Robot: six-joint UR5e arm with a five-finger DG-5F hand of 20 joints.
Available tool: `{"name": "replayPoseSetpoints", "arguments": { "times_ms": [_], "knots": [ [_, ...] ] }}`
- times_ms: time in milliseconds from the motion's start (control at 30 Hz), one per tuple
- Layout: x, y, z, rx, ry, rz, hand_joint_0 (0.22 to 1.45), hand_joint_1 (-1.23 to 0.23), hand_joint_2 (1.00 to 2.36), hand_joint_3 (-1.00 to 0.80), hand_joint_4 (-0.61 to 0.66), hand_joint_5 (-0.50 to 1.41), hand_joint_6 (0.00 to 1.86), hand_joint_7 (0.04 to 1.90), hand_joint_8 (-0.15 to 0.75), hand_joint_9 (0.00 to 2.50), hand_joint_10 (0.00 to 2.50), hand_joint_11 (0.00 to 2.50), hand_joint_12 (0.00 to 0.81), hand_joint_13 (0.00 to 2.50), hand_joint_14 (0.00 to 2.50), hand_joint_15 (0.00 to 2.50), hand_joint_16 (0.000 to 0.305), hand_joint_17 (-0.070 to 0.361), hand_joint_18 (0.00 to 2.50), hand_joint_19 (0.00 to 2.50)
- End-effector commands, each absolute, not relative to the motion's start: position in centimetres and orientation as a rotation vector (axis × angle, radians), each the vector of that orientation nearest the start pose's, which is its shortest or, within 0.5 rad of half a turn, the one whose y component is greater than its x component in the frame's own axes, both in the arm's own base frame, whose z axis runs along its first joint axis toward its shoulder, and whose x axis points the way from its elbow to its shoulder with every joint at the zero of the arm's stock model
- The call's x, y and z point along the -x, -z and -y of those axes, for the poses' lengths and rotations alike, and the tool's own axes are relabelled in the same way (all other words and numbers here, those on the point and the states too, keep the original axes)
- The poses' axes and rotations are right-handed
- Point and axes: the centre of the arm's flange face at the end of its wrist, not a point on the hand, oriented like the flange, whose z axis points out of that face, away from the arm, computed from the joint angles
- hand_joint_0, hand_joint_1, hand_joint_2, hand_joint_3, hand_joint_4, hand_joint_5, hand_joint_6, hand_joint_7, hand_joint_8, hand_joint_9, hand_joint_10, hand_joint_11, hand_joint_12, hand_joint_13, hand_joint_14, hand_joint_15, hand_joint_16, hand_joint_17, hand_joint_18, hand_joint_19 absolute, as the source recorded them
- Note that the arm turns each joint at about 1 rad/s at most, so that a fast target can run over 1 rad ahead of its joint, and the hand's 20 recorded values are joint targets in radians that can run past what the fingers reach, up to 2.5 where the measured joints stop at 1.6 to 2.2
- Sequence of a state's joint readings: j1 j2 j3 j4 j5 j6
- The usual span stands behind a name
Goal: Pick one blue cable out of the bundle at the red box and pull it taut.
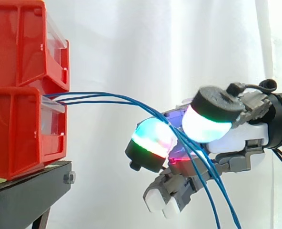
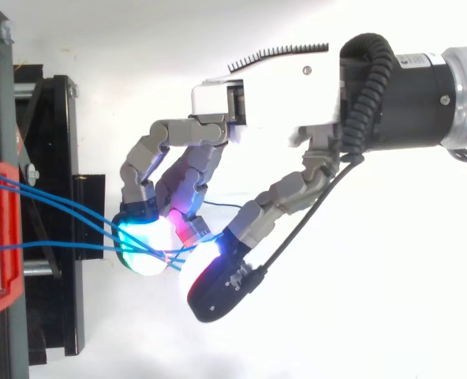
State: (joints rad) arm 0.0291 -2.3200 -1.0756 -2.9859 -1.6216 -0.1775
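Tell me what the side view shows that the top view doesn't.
Side view: the two red plastic bins are stacked on a black stand, and the thin blue cables droop down past the hand. Top view: the cables fan apart sideways at the bin and converge between the glowing fingertips. Both: the hand's curled fingers close round the cables, apart from the bins.

We cannot tell which of the blue cables point(image 1: 93, 98) the fingers point(image 2: 143, 241) pinch, because the pads' glow washes out the crossing. The cables' ends are hidden inside the red bins point(image 1: 17, 119), and their lower runs leave the side view's bottom edge.
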Motion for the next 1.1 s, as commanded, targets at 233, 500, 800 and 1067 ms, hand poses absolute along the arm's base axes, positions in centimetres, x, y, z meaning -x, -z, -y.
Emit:
{"name": "replayPoseSetpoints", "arguments": {
  "times_ms": [233, 500, 800, 1067],
  "knots": [
    [-76.18, -26.67, 10.49, -1.099, -1.098, -1.419, 0.59, -0.77, 1.00, -0.49, 0.13, -0.11, 0.87, 0.87, 0.428, 1.07, 0.00, 1.13, 0.416, 0.77, 0.01, 0.35, 0.054, 0.120, 0.65, 0.33],
    [-76.18, -26.67, 10.49, -1.099, -1.098, -1.419, 0.73, -0.89, 1.02, -0.31, -0.02, -0.14, 0.94, 0.91, 0.418, 1.05, 0.12, 1.15, 0.418, 0.79, 0.01, 0.35, 0.053, 0.119, 0.70, 0.32],
    [-76.21, -26.74, 10.48, -1.097, -1.100, -1.419, 0.78, -0.97, 1.00, -0.50, 0.00, -0.17, 0.96, 0.80, 0.383, 0.99, 0.13, 1.14, 0.400, 0.79, 0.01, 0.36, 0.052, 0.116, 0.72, 0.28],
    [-76.22, -26.63, 10.48, -1.096, -1.097, -1.422, 0.47, -0.77, 1.00, -0.50, 0.09, -0.12, 0.91, 0.86, 0.451, 1.05, 0.17, 1.05, 0.442, 0.84, 0.01, 0.38, 0.059, 0.133, 0.76, 0.34]
  ]
}}
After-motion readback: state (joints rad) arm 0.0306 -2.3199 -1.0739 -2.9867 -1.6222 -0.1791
